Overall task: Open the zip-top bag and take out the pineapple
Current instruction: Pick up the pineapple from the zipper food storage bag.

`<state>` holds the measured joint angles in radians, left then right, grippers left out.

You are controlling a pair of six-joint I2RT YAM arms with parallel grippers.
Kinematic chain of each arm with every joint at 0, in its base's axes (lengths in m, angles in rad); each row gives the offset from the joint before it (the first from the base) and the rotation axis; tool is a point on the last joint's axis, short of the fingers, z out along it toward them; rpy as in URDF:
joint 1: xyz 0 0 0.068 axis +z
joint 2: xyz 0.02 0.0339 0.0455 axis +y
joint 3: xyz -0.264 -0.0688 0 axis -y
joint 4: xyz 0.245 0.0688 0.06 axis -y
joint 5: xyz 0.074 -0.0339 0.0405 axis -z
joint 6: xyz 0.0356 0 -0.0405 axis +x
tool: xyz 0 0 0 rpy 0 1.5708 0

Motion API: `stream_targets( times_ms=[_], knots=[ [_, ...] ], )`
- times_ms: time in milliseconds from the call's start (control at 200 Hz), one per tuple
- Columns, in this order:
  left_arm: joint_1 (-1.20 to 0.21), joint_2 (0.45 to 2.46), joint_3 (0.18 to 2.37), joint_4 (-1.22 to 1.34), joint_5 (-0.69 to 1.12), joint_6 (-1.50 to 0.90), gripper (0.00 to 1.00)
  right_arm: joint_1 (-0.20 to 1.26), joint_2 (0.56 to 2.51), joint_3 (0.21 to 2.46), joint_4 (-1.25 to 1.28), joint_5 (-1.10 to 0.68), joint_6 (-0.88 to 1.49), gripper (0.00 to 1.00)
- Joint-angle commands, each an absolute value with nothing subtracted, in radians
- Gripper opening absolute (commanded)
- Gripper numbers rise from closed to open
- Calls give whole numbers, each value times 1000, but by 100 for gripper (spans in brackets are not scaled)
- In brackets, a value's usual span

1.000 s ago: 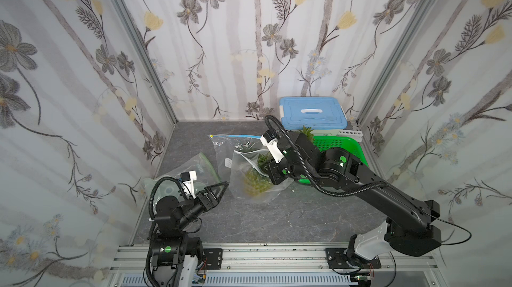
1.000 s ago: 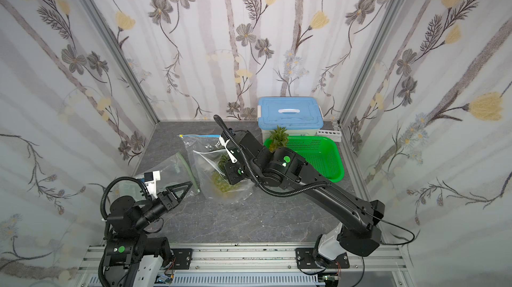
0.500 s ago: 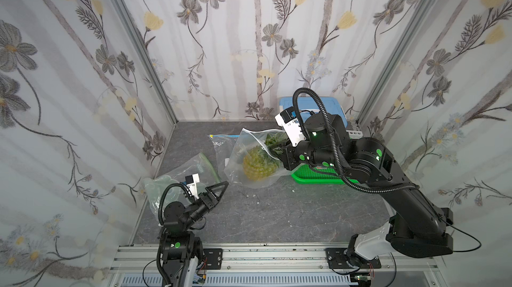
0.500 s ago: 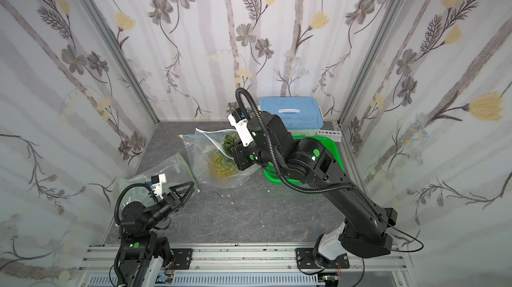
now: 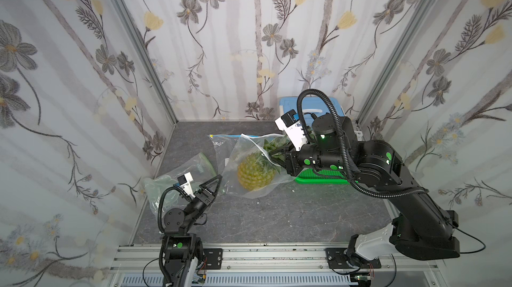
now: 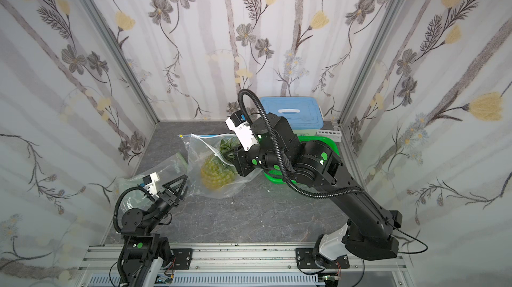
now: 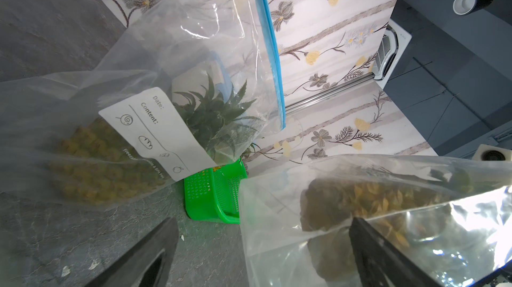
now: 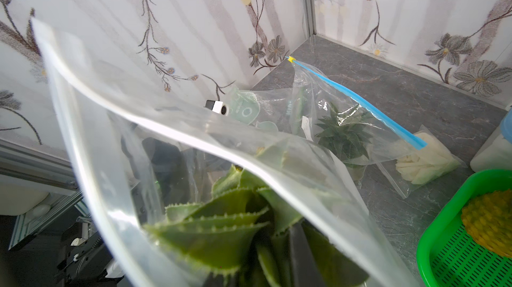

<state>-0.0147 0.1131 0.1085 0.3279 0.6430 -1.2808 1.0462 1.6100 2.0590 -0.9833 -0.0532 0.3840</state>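
The pineapple (image 5: 255,173) (image 6: 215,173) hangs tilted inside a clear zip-top bag (image 5: 250,191) (image 6: 219,191), just above the table in both top views. My right gripper (image 5: 277,153) (image 6: 230,156) reaches in through the bag's mouth and is shut on the green crown (image 8: 221,224). The bag's rim (image 8: 194,144) drapes over the leaves. My left gripper (image 5: 214,186) (image 6: 180,186) stands open at the bag's lower left corner. In the left wrist view the bag's edge (image 7: 243,216) hangs between the spread fingers (image 7: 163,238).
Behind lies a second bag with a blue zip strip (image 5: 224,135) (image 8: 360,100) holding another pineapple (image 7: 105,166). A green basket (image 5: 318,179) (image 8: 443,244) at the right holds a yellow fruit (image 8: 487,224). A blue-lidded box (image 6: 291,114) stands at the back. A crumpled bag (image 5: 177,175) lies left, a small white-filled bag (image 8: 424,158) further back.
My right arm has raised the pineapple by its crown, lifting the bag off the table with it. The left gripper has stayed open near the bag's corner.
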Motion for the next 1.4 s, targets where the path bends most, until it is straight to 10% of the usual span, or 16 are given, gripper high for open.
stream_targets(
  times_ms=[0, 155, 390, 649, 1394],
  knots=[
    [-35, 126, 129, 433, 602, -1302, 98, 1060, 1625, 2062, -821, -78, 392, 0],
    [-88, 159, 150, 448, 590, -1284, 78, 1078, 1654, 2072, -770, -98, 394, 0],
    [-128, 111, 172, 346, 560, -1237, 0, 1082, 1687, 2107, -746, -94, 389, 0],
    [-127, 14, 303, -120, 358, -1005, 0, 1083, 1622, 2088, -806, 13, 373, 0],
    [-127, 92, 332, -402, 28, -830, 0, 918, 1267, 1845, -709, 236, 340, 0]
  ],
)
